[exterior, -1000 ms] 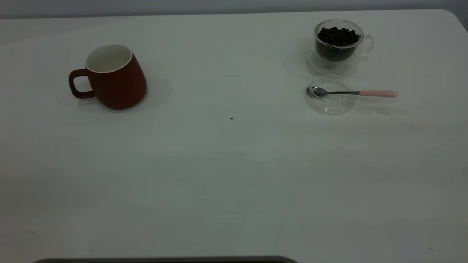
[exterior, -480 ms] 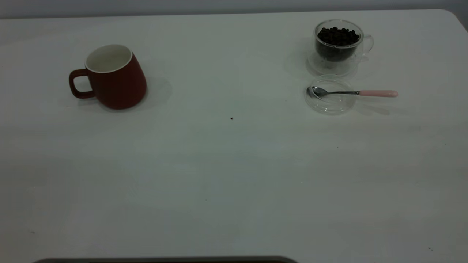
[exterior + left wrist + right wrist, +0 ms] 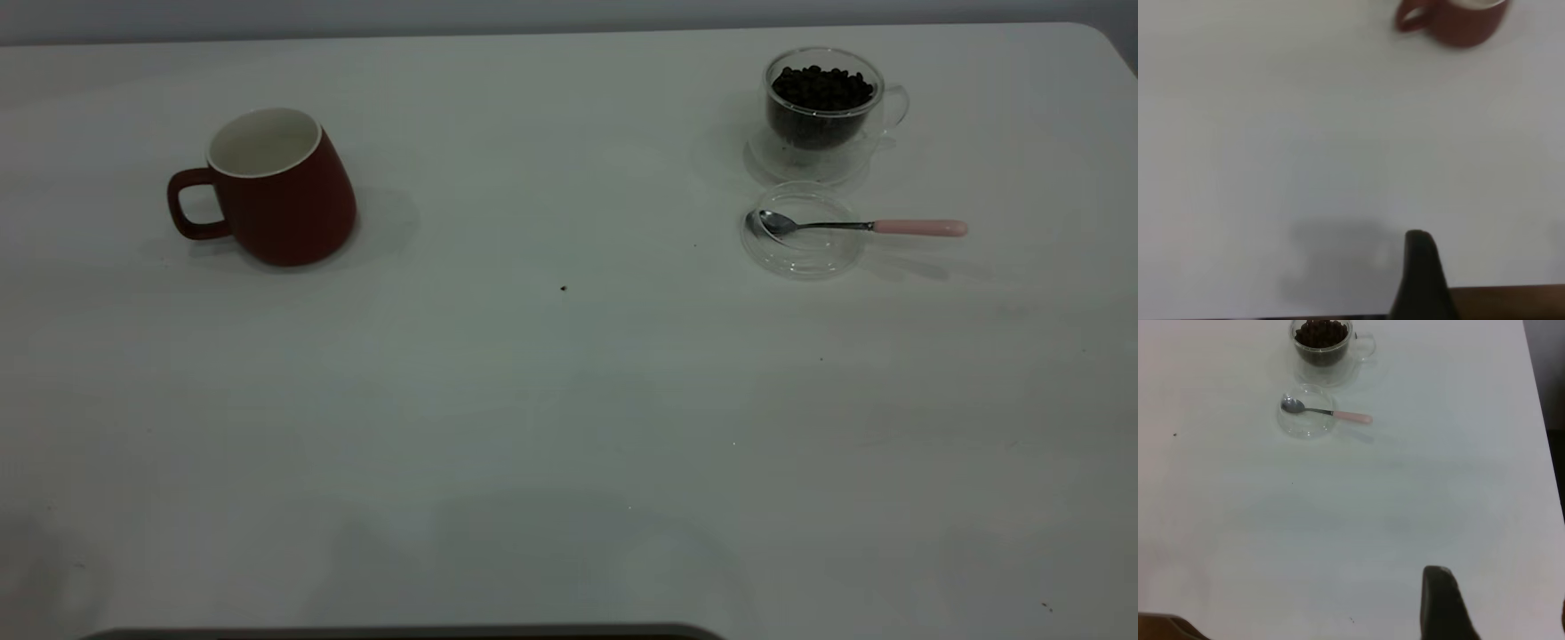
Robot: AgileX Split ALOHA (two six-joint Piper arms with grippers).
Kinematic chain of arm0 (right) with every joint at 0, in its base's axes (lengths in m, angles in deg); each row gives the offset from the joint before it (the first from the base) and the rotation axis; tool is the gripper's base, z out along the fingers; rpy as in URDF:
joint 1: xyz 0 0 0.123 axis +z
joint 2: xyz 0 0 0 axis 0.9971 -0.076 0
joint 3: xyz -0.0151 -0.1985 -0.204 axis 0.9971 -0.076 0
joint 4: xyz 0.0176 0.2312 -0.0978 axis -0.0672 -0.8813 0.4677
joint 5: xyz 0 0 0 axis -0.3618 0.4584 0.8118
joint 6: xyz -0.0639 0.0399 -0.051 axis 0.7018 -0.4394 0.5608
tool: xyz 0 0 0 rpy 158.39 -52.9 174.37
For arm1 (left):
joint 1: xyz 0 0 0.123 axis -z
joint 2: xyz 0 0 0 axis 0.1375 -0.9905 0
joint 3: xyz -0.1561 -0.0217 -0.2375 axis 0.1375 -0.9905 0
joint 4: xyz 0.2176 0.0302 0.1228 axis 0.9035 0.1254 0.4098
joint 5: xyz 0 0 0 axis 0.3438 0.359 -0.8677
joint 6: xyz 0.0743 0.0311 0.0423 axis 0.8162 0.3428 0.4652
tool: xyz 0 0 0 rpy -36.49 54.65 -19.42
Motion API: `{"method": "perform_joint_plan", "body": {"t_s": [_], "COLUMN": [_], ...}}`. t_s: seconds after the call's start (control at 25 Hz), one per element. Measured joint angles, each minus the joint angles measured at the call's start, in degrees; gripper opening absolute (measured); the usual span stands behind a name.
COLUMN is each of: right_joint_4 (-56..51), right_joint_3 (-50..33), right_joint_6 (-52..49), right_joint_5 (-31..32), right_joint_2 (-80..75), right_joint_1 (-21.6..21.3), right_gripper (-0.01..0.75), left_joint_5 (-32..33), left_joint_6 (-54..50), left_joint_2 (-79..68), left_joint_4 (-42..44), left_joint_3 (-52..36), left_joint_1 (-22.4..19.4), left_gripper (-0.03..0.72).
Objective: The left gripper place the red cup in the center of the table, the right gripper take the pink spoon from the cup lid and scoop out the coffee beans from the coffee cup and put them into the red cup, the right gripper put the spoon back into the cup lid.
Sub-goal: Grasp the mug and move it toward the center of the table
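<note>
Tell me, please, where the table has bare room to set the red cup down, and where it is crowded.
The widest bare patch is mid-table, between the red cup on the left and the cup lid on the right, running down to the near edge. The far right is crowded: the coffee cup stands just behind the lid, and the pink spoon overhangs the lid's right rim.

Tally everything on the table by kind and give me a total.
Cups: 2, the red cup and the glass coffee cup full of coffee beans
Lids: 1, the clear cup lid
Spoons: 1, the pink spoon resting across the lid
Total: 4
</note>
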Motion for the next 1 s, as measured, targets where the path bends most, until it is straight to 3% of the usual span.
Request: {"method": "perform_joint_plan", "body": {"t_s": [0.2,0.4,0.56,0.72,1.0], "right_joint_4": [0.0,0.0,0.0,0.0,0.0], "right_joint_3": [0.0,0.0,0.0,0.0,0.0], "right_joint_6": [0.0,0.0,0.0,0.0,0.0], "right_joint_5": [0.0,0.0,0.0,0.0,0.0], "right_joint_2": [0.0,0.0,0.0,0.0,0.0], "right_joint_1": [0.0,0.0,0.0,0.0,0.0], "right_gripper": [0.455,0.455,0.454,0.454,0.454], "left_joint_5": [-5.8,-13.5,-15.1,-13.6,-4.1], "left_joint_6": [-0.2,1.3,4.6,12.0,32.3], "left_joint_2": [-18.9,-35.3,-47.5,-58.3,-72.3], "left_joint_4": [7.9,8.7,8.7,8.8,3.9], "left_joint_3": [4.7,10.8,19.3,28.9,45.1], "left_joint_1": [0.0,0.0,-0.5,-0.6,-0.7], "left_gripper": [0.587,0.587,0.587,0.587,0.587]}}
